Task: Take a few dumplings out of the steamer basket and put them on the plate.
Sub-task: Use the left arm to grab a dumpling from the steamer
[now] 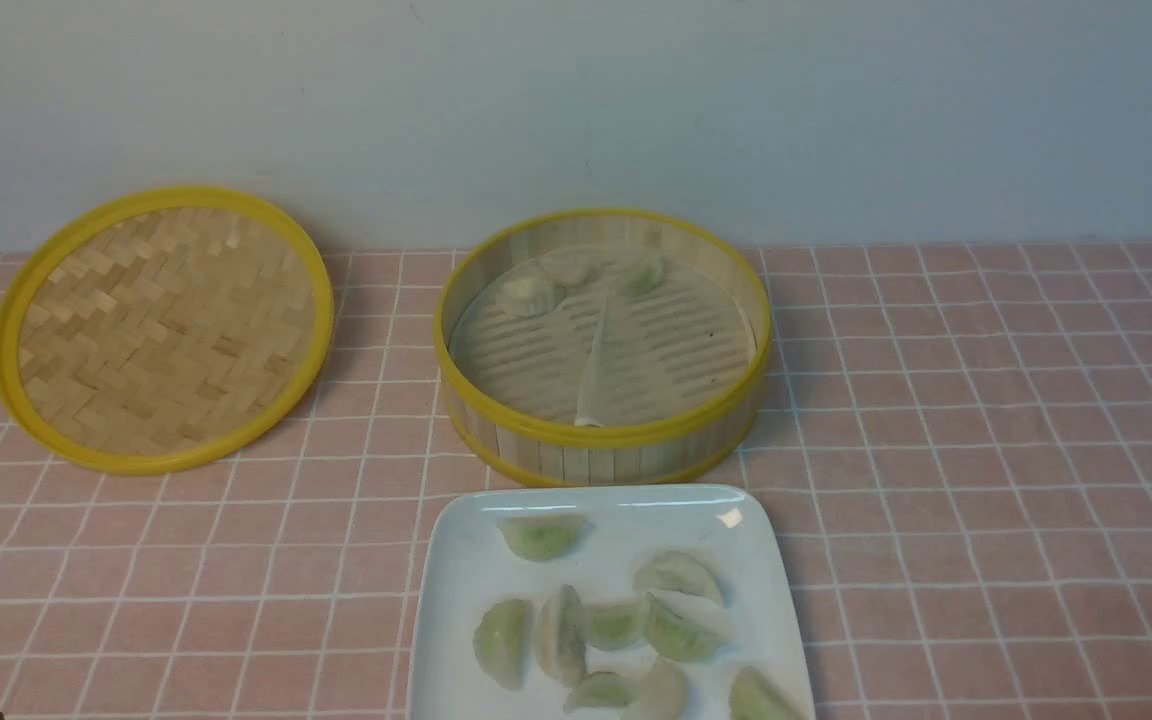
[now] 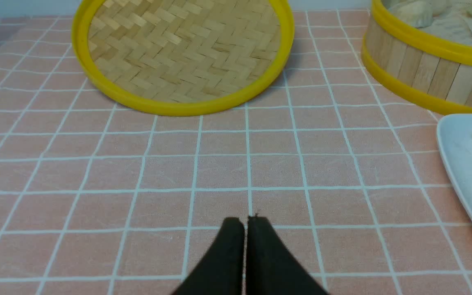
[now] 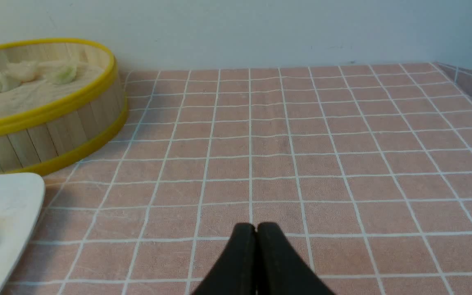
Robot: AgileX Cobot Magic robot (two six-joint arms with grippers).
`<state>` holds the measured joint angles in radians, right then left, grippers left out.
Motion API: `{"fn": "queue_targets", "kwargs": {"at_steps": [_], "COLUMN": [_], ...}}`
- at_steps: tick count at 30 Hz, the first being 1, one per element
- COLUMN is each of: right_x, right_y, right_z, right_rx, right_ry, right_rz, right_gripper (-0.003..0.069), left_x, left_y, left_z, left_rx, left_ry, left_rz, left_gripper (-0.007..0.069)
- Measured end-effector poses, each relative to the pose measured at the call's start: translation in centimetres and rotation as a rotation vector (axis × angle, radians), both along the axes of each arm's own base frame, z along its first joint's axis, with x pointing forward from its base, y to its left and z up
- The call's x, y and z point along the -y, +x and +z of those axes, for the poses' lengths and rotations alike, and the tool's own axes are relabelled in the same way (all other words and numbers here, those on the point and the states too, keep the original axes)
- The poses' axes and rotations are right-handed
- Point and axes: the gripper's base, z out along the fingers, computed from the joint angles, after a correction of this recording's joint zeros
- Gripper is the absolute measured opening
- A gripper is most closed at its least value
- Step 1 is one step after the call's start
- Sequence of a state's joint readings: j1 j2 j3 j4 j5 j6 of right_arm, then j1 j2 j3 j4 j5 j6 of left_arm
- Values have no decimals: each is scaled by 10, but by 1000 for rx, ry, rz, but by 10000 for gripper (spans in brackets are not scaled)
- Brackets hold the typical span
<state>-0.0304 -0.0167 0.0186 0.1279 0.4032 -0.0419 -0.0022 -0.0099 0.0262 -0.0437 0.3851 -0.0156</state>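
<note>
You are looking at a pink checked tablecloth (image 1: 986, 450) carrying the steamer basket (image 1: 606, 435), its woven lid (image 1: 164, 330) leaning against the wall left of the basket. The plate (image 1: 456, 560) is sitting just in front of the basket, holding several dumplings (image 1: 561, 633); three more are resting by the basket's far wall. Your left gripper (image 2: 245, 223) and right gripper (image 3: 256, 229) are hovering either side of the basket, jaws pressed together, gripping nothing.

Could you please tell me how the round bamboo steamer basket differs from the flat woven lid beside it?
The round slatted bamboo steamer basket has a tall upright wall; the flat woven yellow-rimmed lid is shallow. The basket holds three pale dumplings on a ridged liner; the lid holds none. Both are round with yellow rims.
</note>
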Motion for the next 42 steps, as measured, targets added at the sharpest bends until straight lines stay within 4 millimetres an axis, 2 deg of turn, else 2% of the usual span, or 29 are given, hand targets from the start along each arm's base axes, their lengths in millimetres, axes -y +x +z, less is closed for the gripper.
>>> {"fn": "queue_targets", "kwargs": {"at_steps": [23, 27, 33, 34, 37, 39, 41, 42], "right_x": [0, 0, 0, 0, 0, 0, 0, 0], "right_y": [0, 0, 0, 0, 0, 0, 0, 0], "right_z": [0, 0, 0, 0, 0, 0, 0, 0], "right_rx": [0, 0, 0, 0, 0, 0, -1, -1], "right_ry": [0, 0, 0, 0, 0, 0, 0, 0], "right_rz": [0, 0, 0, 0, 0, 0, 0, 0], "right_gripper": [-15, -15, -15, -15, -15, -15, -15, -15], "left_x": [-1, 1, -2, -5, -12, -13, -12, -8], "left_y": [1, 3, 4, 3, -4, -7, -8, -6], "left_z": [1, 11, 36, 45, 67, 76, 108, 133], "left_rx": [19, 136, 404, 506, 751, 796, 825, 789], "left_ry": [19, -138, -424, -469, -526, -541, -548, -521], "left_rz": [2, 26, 71, 84, 106, 104, 76, 50], "left_gripper": [-6, -6, -6, -6, -6, -6, -6, -6]}}
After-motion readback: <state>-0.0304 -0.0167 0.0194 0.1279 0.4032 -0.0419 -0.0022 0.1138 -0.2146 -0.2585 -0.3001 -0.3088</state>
